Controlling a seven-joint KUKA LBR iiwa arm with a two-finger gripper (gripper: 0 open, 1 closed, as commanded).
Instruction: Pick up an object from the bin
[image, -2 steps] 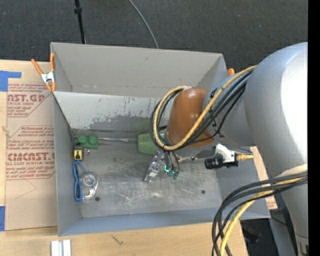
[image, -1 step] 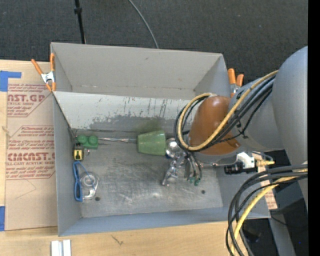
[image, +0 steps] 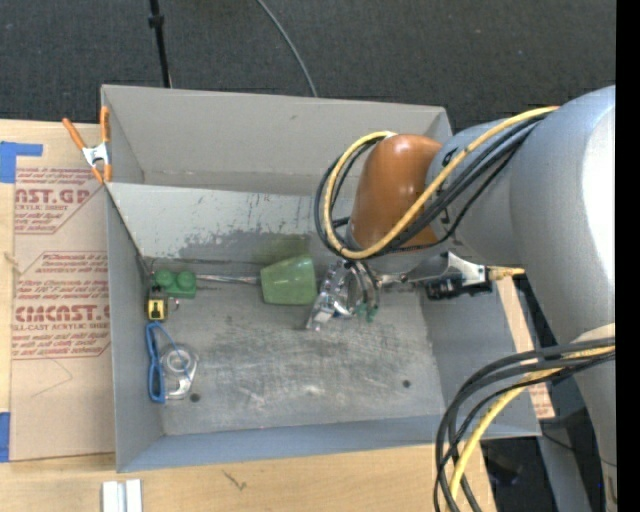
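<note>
The gripper is hovering just right of the green cup; how open it is, I cannot tell. The cup is probably light and slippery, so its rim seems best to grip.

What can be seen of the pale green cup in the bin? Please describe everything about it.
The pale green cup has a short, rounded body and looks like matte plastic, in one plain colour. It appears to lie tipped on its side on the bin floor, close to the back wall and about midway along it. The pincer is just to its right; whether they touch cannot be told.
</note>
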